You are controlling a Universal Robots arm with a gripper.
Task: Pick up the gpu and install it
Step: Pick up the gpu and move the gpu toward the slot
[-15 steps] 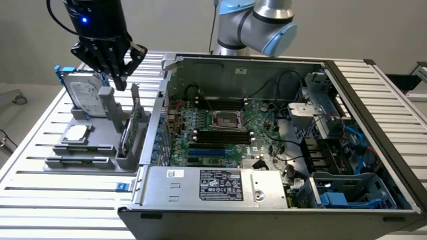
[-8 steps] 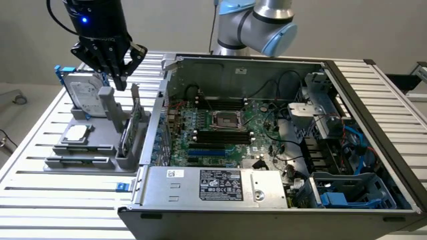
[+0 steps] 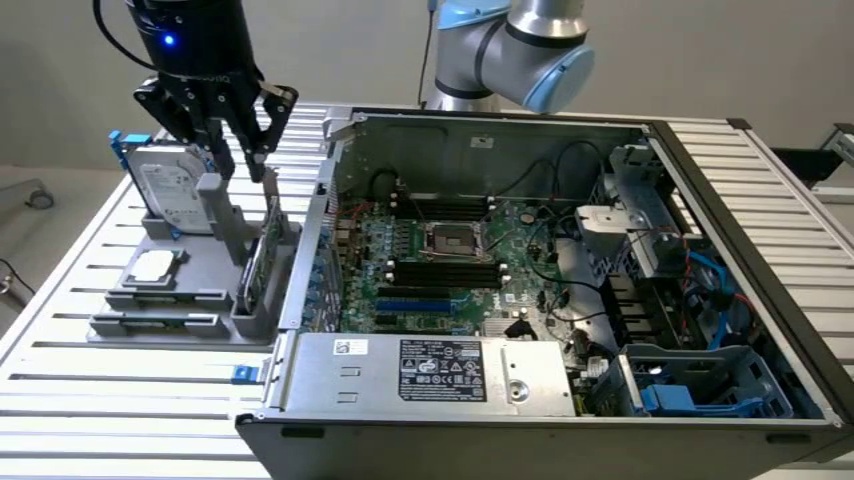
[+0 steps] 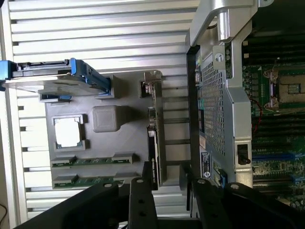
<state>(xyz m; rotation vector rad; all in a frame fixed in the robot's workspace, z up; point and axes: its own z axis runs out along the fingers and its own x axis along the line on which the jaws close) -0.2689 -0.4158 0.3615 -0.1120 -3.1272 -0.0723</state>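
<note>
Exterior view: the gpu (image 3: 267, 250) stands on its long edge in the grey moulded holder (image 3: 187, 268), lengthwise beside the open case's (image 3: 747, 200) metal wall, with its silver bracket at the far end. The gripper (image 3: 240, 168) hangs above it, jaws apart. The wrist view adds the card's thin green top edge near one black finger (image 4: 142, 200).

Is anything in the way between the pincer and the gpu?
No, nothing I can see. The open pincer hangs right over the gpu, which stands on edge in the gray holder. The hard drive stands off to one side.
</note>
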